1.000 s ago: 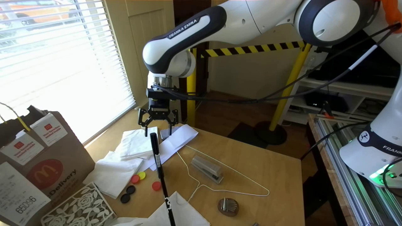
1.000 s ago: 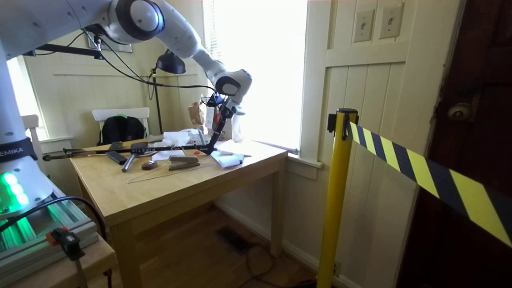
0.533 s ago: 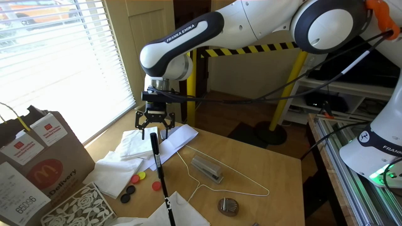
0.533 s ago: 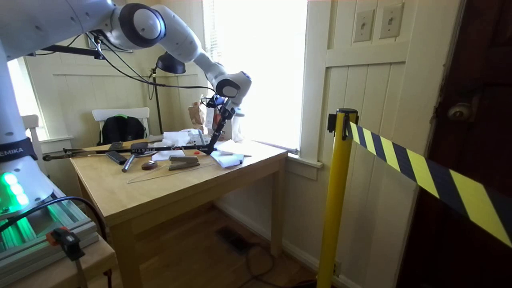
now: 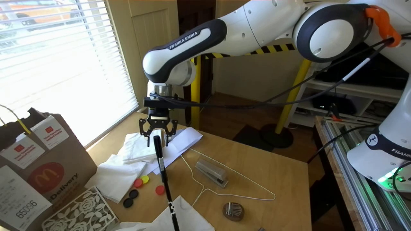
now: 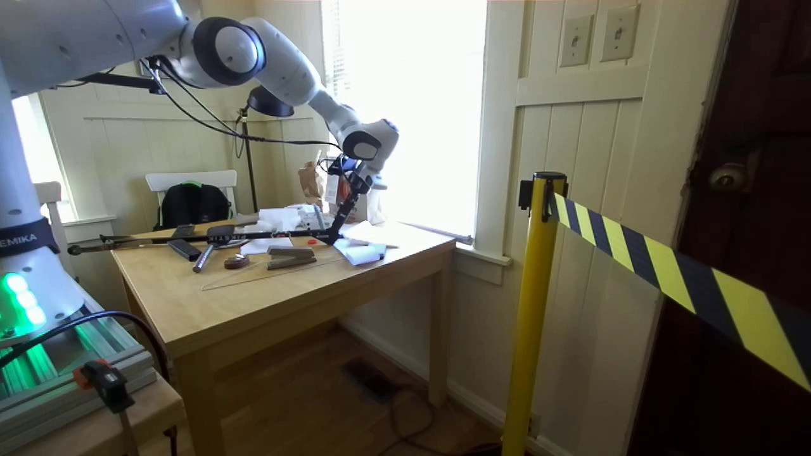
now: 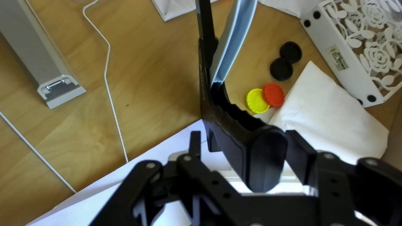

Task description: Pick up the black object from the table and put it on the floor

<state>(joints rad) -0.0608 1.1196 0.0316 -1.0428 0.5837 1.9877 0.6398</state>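
The black object is a long thin tool; in an exterior view its rod (image 6: 272, 236) lies along the pale wood table (image 6: 209, 310). Its thick handle (image 7: 226, 131) tilts up off the tabletop, a pale blue-grey lever (image 7: 234, 40) joined to it. My gripper (image 7: 245, 144) is open around the handle's end. The right finger (image 7: 300, 153) is at or very close to the handle; a clear gap separates the left finger (image 7: 195, 141) from it. In an exterior view my gripper (image 5: 157, 144) sits at the rod's top end. Brown floor (image 6: 285, 380) shows below the table.
Around the tool lie a grey stapler (image 5: 212, 173), a white wire hanger (image 5: 239, 194), white napkins (image 5: 112, 179), red, yellow and black caps (image 5: 133, 193) and a round brown object (image 5: 233, 211). A paper bag (image 5: 64, 154) stands by the window. Beyond the table stands a yellow post (image 6: 532, 304).
My gripper has come down and slightly left in an exterior view, and its fingers have drawn closer together around the handle. The black object has stayed where it was.
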